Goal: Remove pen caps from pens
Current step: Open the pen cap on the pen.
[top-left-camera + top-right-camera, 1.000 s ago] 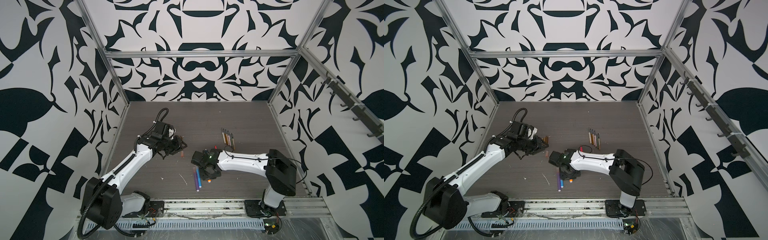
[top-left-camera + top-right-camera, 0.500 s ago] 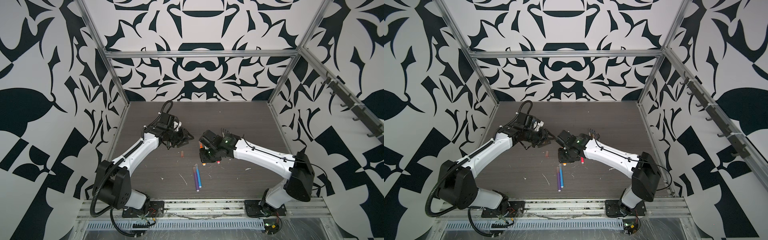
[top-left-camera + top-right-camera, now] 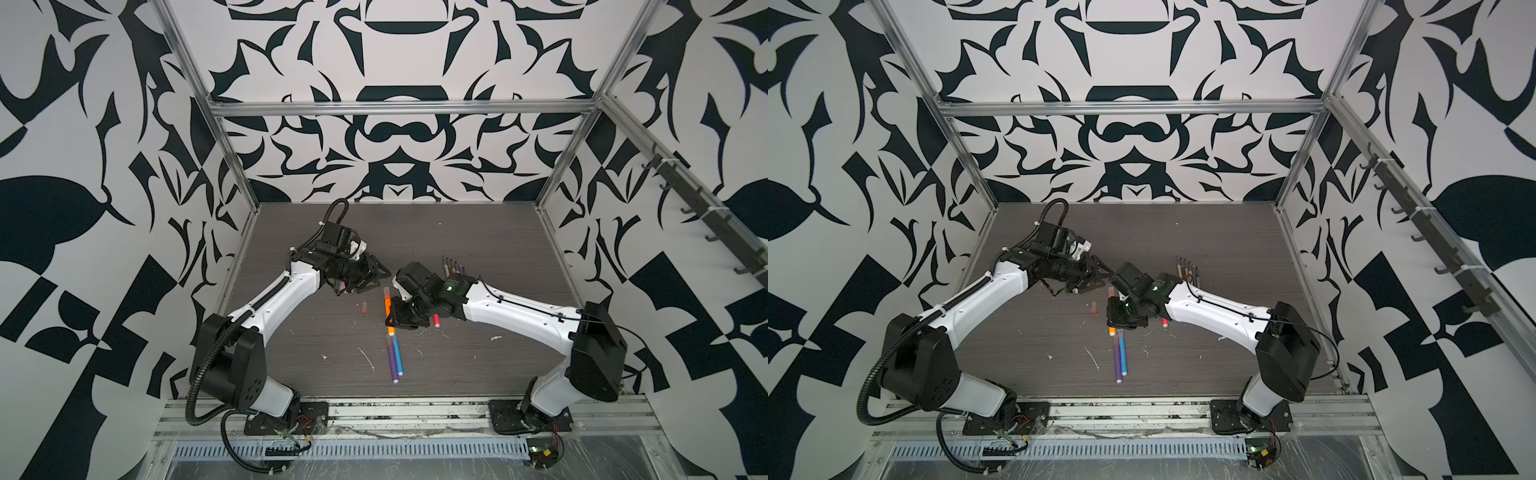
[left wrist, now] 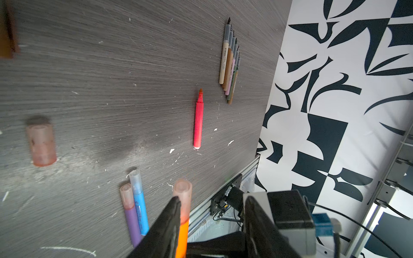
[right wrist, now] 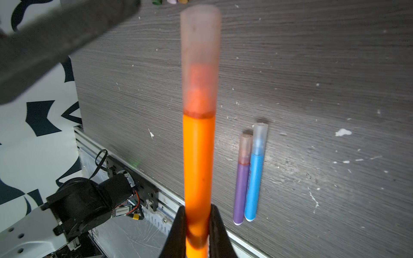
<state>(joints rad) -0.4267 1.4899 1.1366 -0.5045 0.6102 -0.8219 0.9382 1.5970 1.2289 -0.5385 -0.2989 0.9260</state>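
Note:
My right gripper (image 5: 197, 210) is shut on the body of an orange pen (image 5: 198, 160) and holds it above the table. Its translucent pinkish pen cap (image 5: 200, 60) is still on and points at my left gripper (image 4: 212, 201). The left jaws stand open, with the cap (image 4: 182, 196) between them, close against one finger (image 4: 172, 212). In both top views the two grippers (image 3: 380, 274) (image 3: 399, 320) meet at mid-table. A purple pen (image 3: 391, 357) and a blue pen (image 3: 397, 353) lie capped side by side. A pink-red pen (image 4: 198, 125) lies uncapped.
A loose translucent cap (image 3: 364, 308) lies on the table left of the held pen. Several thin muted pens (image 4: 229, 64) lie uncapped in a tight row towards the back right. White flecks dot the dark wood table (image 3: 478, 232). Patterned walls enclose three sides.
The right gripper has lifted the orange pen off the table and carried it back towards the left gripper. The left gripper has opened wider and swung in towards the pen's cap.

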